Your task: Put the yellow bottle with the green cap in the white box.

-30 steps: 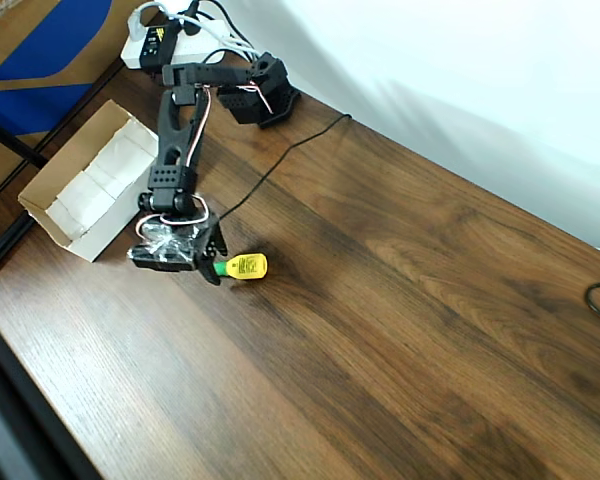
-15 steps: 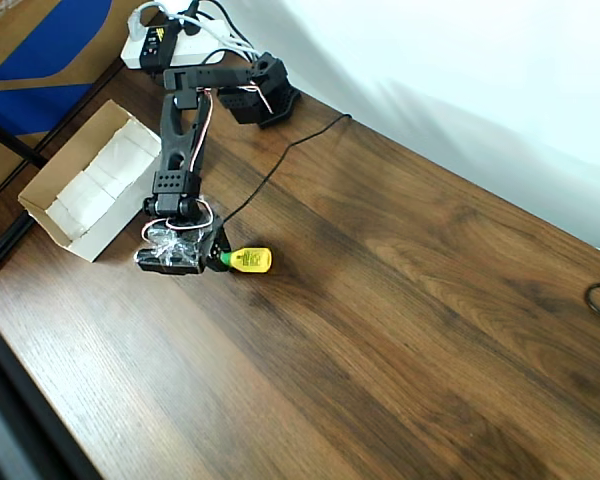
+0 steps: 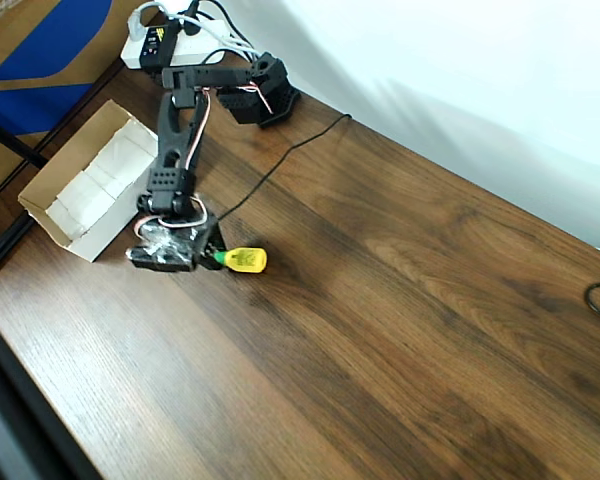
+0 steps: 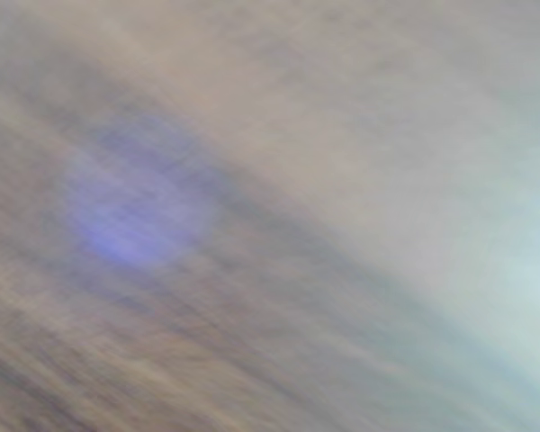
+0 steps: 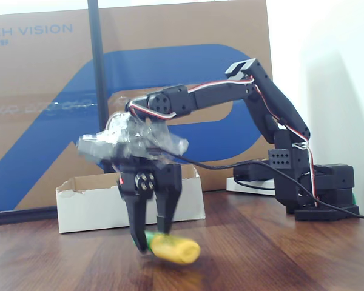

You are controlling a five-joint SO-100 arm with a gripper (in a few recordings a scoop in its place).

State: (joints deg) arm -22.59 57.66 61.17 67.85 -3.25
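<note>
The yellow bottle with the green cap [image 3: 246, 261] lies sideways in the overhead view, its cap pointing left into my gripper [image 3: 213, 257]. In the fixed view my gripper [image 5: 150, 239] points down, its jaws shut on the cap end of the bottle [image 5: 176, 249], which looks a little above the wood and blurred. The white box [image 3: 52, 222] stands to the upper left of the gripper in the overhead view, and in the fixed view the box [image 5: 91, 212] stands behind it. The wrist view is a smear of brown with a blue blotch.
The arm's base [image 3: 262, 98] sits at the back, with a white power strip [image 3: 152, 47] beside it. A black cable [image 3: 280, 160] crosses the table from the base. A blue-printed cardboard panel [image 5: 42, 109] and a black pole [image 5: 97, 79] stand behind the box.
The jaws have closed in on the green cap. The bottle shifted slightly to the right, then back left with the gripper.
</note>
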